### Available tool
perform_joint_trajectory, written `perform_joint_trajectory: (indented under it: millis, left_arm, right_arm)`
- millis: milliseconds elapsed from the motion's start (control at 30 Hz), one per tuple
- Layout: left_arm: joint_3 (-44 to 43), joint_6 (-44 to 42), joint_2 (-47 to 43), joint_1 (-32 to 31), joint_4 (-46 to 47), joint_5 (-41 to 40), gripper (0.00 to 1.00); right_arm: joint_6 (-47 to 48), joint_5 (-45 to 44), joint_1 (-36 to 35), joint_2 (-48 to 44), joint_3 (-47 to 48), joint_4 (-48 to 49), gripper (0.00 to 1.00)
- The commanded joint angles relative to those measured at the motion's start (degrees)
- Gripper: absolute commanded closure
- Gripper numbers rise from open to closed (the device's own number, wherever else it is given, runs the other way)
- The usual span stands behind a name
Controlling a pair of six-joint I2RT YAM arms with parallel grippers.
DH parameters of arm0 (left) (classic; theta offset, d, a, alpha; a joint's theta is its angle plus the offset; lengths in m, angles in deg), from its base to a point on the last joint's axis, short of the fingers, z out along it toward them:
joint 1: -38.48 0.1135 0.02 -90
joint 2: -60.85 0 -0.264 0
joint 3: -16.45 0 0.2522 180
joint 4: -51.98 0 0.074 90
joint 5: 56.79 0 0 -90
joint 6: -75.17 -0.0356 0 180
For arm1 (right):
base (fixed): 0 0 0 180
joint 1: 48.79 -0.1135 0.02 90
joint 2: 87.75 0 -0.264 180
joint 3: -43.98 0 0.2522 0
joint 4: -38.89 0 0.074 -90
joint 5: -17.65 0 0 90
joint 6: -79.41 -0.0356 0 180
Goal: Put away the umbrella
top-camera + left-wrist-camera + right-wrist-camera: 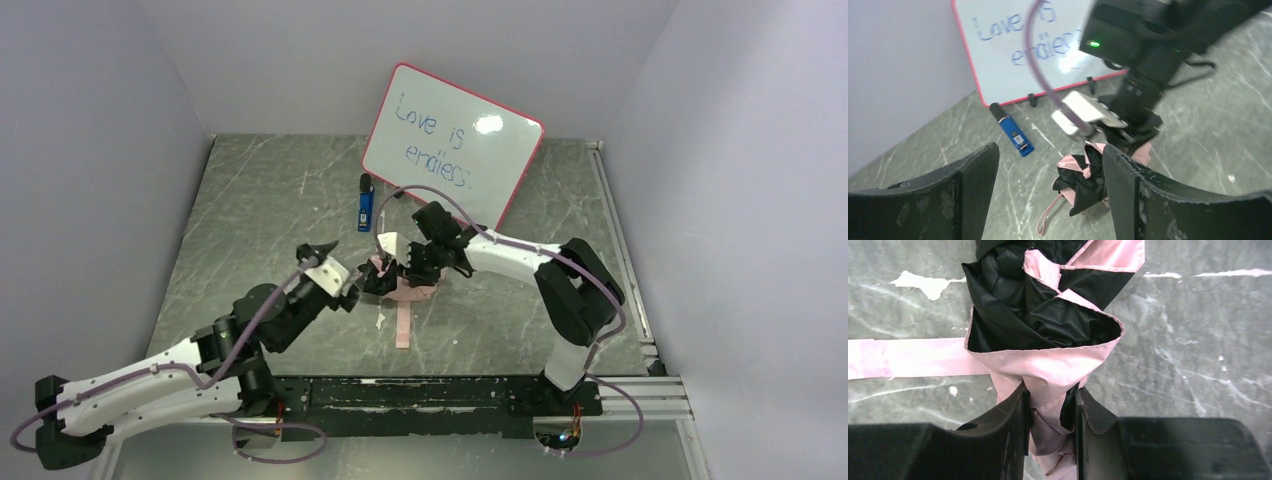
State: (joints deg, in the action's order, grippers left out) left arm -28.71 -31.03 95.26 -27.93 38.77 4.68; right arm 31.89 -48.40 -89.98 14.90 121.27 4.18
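The umbrella lies bunched in the middle of the table, pale pink fabric with black folds, and its pink strap trails toward the near edge. My right gripper reaches it from the right. In the right wrist view the right gripper is shut on a fold of the umbrella's pink fabric. My left gripper is just left of the umbrella. In the left wrist view the left gripper is open and empty, with the umbrella well beyond its fingers, down on the table.
A red-framed whiteboard with blue writing leans against the back wall. A blue marker lies in front of it, also seen in the left wrist view. Grey walls close in on both sides, and a metal rail runs along the table's right edge.
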Motion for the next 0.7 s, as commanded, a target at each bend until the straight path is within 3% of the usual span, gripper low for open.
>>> perform_joint_trajectory:
  millis: [0, 233, 400, 533, 667]
  left_arm:
    - [-2.52, 8.11, -1.32, 5.09, 0.77, -5.20, 0.21]
    - [-8.51, 13.97, 8.48, 25.96, 0.23, 10.07, 0.21]
    - [-13.33, 15.51, 17.26, 37.13, 1.16, 21.09, 0.20]
    - [-18.55, 10.78, 25.27, 40.02, -0.45, 31.92, 0.20]
    - [-22.64, 1.04, 32.32, 40.05, -7.10, 47.71, 0.20]
  right_arm:
    - [2.67, -17.29, -1.91, 4.33, -8.48, 9.81, 0.83]
    - [1.38, -23.37, -6.27, 2.38, -15.41, 14.87, 0.82]
    - [0.86, -27.91, -9.08, 1.33, -19.41, 18.35, 0.82]
    - [1.02, -31.48, -11.24, 1.41, -21.29, 20.35, 0.82]
    - [1.45, -33.79, -12.82, 1.71, -22.31, 20.73, 0.82]
